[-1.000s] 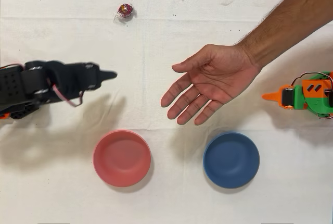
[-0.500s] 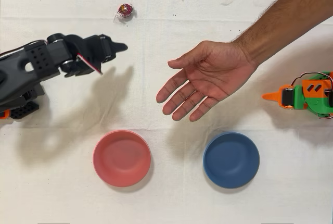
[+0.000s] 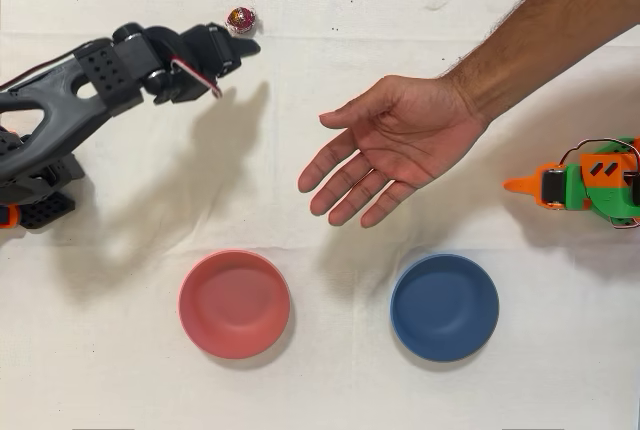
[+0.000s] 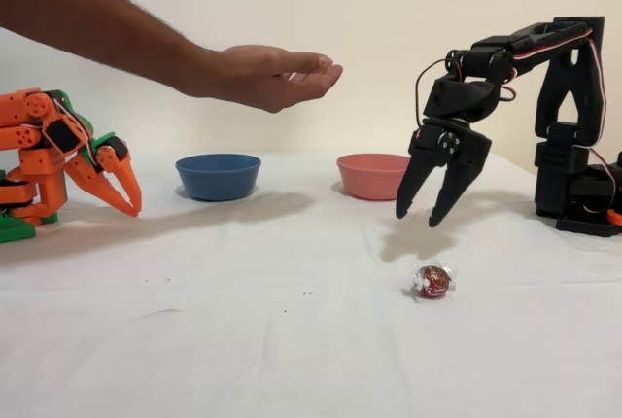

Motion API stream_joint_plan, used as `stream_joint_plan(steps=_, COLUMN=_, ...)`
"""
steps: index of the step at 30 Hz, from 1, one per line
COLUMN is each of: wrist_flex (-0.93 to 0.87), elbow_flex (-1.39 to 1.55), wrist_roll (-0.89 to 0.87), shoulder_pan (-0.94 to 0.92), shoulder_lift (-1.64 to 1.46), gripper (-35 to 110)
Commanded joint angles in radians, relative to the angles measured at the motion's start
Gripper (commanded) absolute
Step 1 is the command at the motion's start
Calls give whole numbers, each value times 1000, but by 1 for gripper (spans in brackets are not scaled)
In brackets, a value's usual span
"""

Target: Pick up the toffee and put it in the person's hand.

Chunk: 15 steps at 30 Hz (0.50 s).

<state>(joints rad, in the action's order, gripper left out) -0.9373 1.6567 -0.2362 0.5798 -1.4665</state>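
Toffee on cloth, round, no clear long axis; gripper above, part open.

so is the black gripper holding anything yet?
Nothing. The gripper is open, above the toffee, which lies on the table.

Black jointed arm, red-white cable, two-fingered hand.

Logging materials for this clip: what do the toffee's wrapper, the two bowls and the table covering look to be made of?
Toffee: shiny red-and-gold foil with clear crinkled edges, judging by the glints. Pink bowl and blue bowl: probably matte plastic, with smooth, even colour and soft sheen. Table covering: white cloth, apparently, showing creases and a faint weave.
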Motion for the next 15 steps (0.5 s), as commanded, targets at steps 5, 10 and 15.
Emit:
stream_joint_plan(steps=5, wrist_flex=26, elbow_flex=-138, wrist_roll=-29, shoulder_pan=86, shoulder_lift=63, gripper=24)
stream_joint_plan(steps=10, wrist_flex=37, elbow_flex=-204, wrist_roll=-41, shoulder_pan=107, shoulder_lift=129, gripper=24)
stream_joint_plan(steps=15, wrist_flex=37, elbow_flex=-267, wrist_roll=-57, shoulder_pan=115, shoulder_lift=179, gripper=25)
